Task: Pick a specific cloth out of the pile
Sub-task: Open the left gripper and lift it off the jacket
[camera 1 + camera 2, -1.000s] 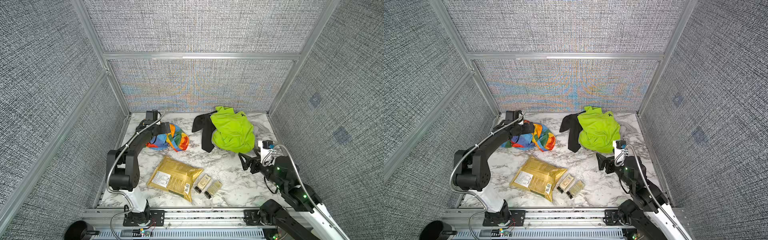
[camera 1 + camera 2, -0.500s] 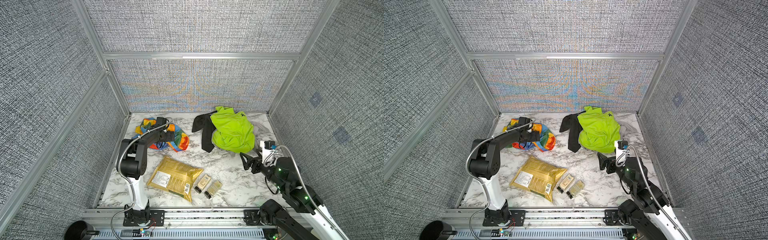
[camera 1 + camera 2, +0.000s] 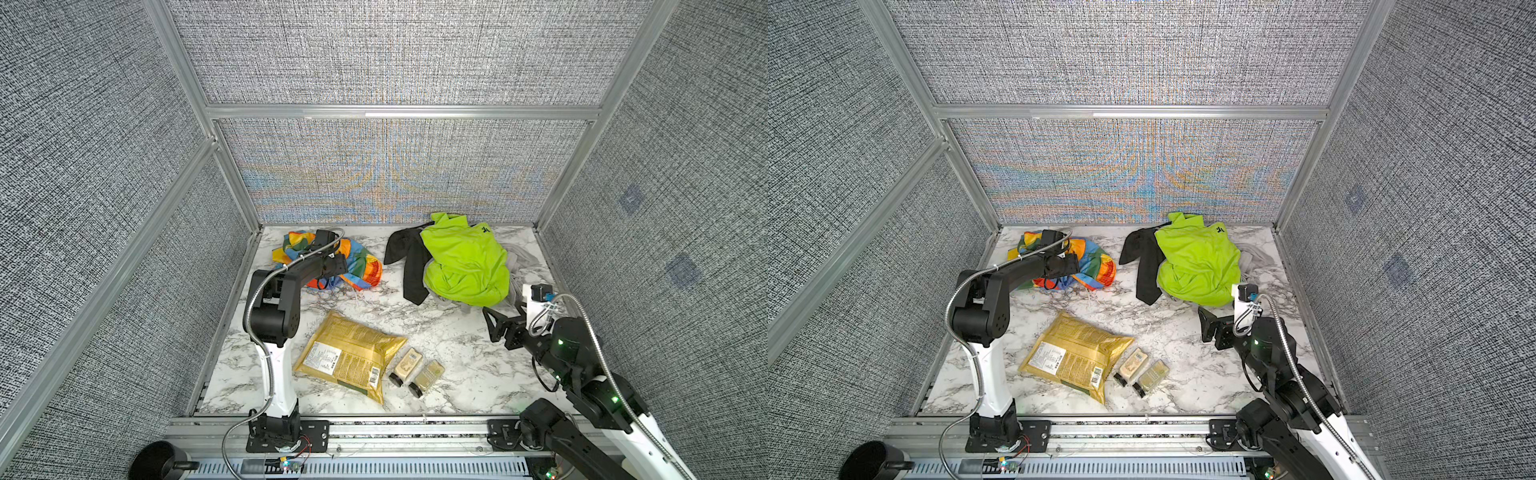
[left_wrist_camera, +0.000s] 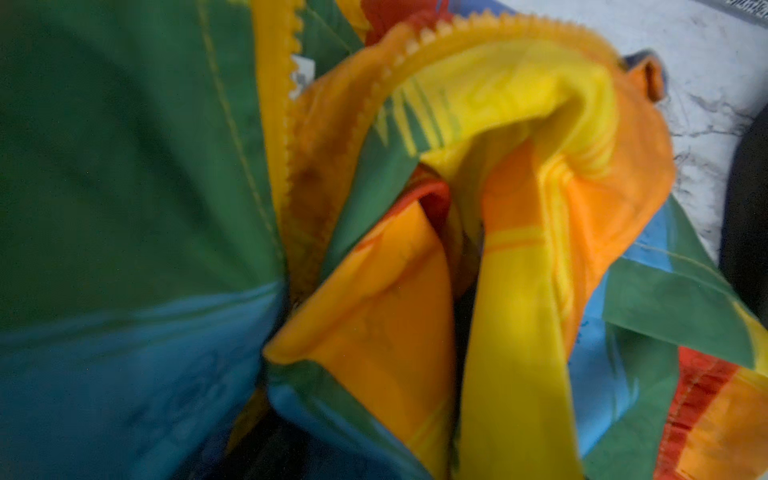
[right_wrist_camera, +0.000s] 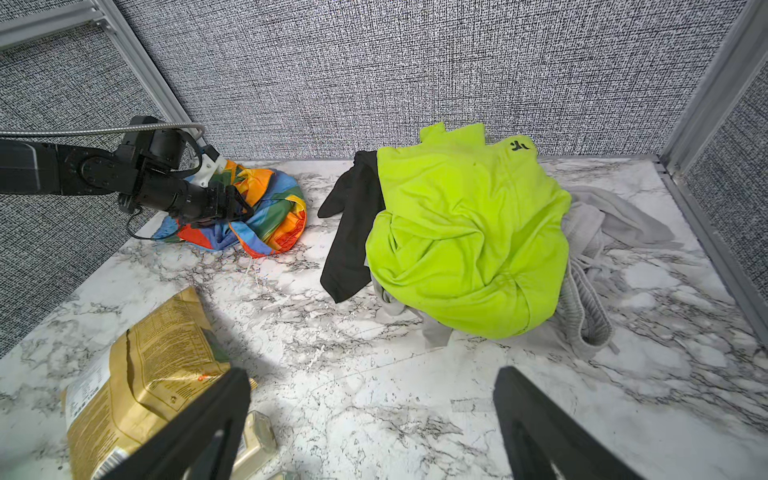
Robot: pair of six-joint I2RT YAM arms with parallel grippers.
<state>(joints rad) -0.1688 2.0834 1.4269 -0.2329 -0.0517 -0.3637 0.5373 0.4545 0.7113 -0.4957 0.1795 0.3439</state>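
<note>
The cloth point(image 3: 361, 270) point(image 3: 1096, 266), crumpled in blocks of red, orange, yellow, green and blue, lies at the back left, apart from the pile. My left gripper point(image 3: 338, 266) point(image 5: 232, 203) is pushed into its folds. Fabric point(image 4: 374, 311) fills the left wrist view and hides the jaws. The pile stands at the back right: a lime-green shirt point(image 3: 461, 266) point(image 5: 465, 232) on top, a black garment point(image 3: 409, 266) on its left, a grey one point(image 5: 590, 232) beneath. My right gripper point(image 3: 494, 322) point(image 5: 370, 415) hovers open and empty over bare table in front of the pile.
A gold pouch point(image 3: 353, 357) lies front centre with two small clear jars beside it. The marble table point(image 3: 457, 340) is boxed in by grey fabric walls with aluminium posts point(image 3: 232, 183) on three sides.
My left gripper has dropped down into the cloth, its jaws narrowing. More cloth now shows behind it. The right arm has barely moved.
</note>
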